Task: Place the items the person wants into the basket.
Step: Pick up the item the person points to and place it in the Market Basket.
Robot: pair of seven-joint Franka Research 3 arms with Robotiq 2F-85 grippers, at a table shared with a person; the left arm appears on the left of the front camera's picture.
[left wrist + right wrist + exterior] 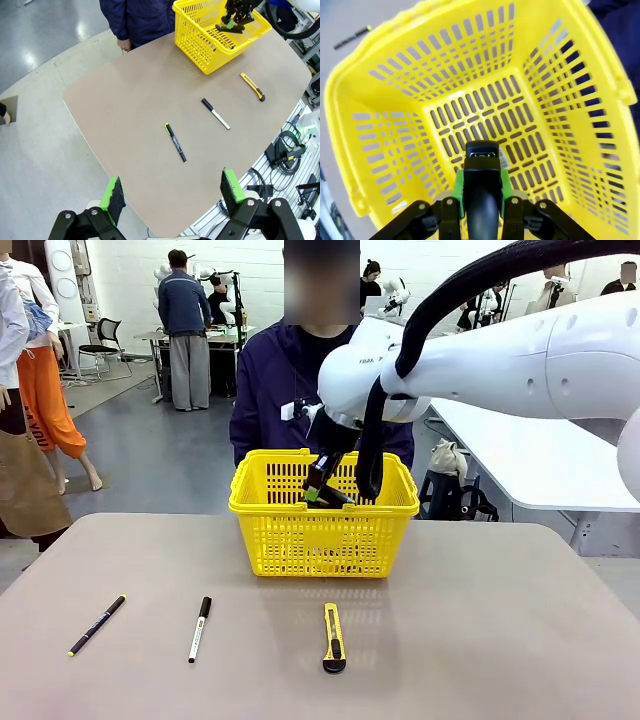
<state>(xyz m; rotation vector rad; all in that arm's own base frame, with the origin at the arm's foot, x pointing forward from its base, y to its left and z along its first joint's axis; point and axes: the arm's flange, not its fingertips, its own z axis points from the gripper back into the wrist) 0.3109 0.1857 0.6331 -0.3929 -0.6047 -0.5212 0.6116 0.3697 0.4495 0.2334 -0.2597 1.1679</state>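
Green pads [458, 192] of the right jaws are clamped on a dark, rounded thing [481, 195]. It does not read yellow from here, and I judge it to be a stapler. It hangs inside the basket [395, 135], above the slotted floor and roughly over its middle, touching no wall as far as I can tell. Seen from the front, the basket stands at the desk's far edge, just before the person [265, 390]. Left jaws stand wide apart and empty, high up and off the desk's edge. Toward the near edge lie 3 things: pen [97, 625] at the left, marker [200, 628] beside it, knife [334, 638] near the middle. To do this step well, ease lower so the drop is short, open fully over the floor's centre, then rise straight up clear of the rim. 1 wanted item, the marker, is not yet in the basket.
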